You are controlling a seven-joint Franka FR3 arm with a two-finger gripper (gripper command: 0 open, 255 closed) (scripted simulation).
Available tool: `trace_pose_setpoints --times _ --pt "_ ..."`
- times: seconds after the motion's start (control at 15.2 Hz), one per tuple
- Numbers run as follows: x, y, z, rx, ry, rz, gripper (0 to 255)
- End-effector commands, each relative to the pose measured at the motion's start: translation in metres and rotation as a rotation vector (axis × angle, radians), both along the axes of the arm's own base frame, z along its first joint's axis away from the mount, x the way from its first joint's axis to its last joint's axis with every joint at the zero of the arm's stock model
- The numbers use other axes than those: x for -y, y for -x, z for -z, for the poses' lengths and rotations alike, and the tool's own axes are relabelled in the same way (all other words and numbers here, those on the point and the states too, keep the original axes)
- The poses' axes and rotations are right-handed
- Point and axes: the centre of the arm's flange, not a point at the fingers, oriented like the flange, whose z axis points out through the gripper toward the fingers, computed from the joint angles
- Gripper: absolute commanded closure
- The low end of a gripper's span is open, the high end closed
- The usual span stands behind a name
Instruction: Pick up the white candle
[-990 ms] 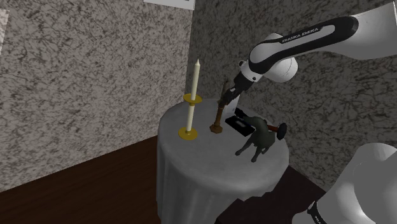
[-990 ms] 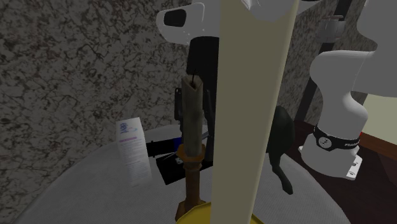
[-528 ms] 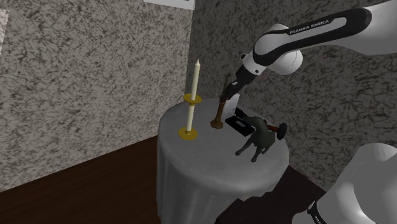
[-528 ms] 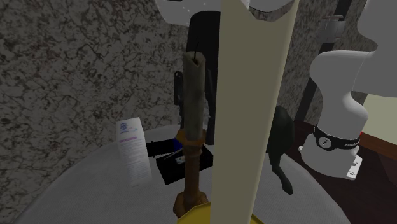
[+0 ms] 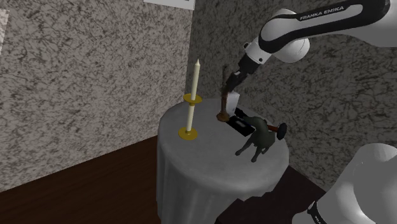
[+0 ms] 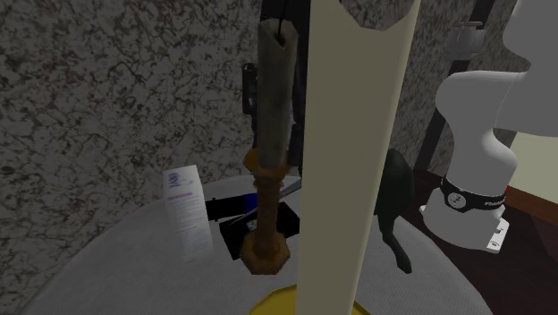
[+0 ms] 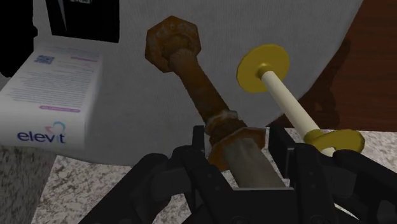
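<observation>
**End effector** (image 7: 238, 151): closed around the grey candle stub at the top of a rusty brown candlestick (image 7: 191, 73). The candlestick hangs tilted, and its base appears raised off the counter (image 5: 210, 168).

**White candle** (image 5: 195, 79): not held. It stands upright in a yellow holder (image 5: 188, 133) near the counter's edge at the shoulder view's left, apart from the end effector.

**Dark animal figurine** (image 5: 257, 137): stands near the counter's opposite edge.

**Elevit box** (image 7: 54, 95): stands at the counter's back edge, near the wall.
</observation>
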Motion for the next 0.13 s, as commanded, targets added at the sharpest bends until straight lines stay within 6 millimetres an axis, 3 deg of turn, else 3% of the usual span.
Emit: trace_pose_setpoints --times 0.0,0.07 --pt "0.0015 0.0004 -0.0059 0.000 0.000 0.000 255" --pt "0.0015 0.0003 -0.0059 0.000 0.000 0.000 255"
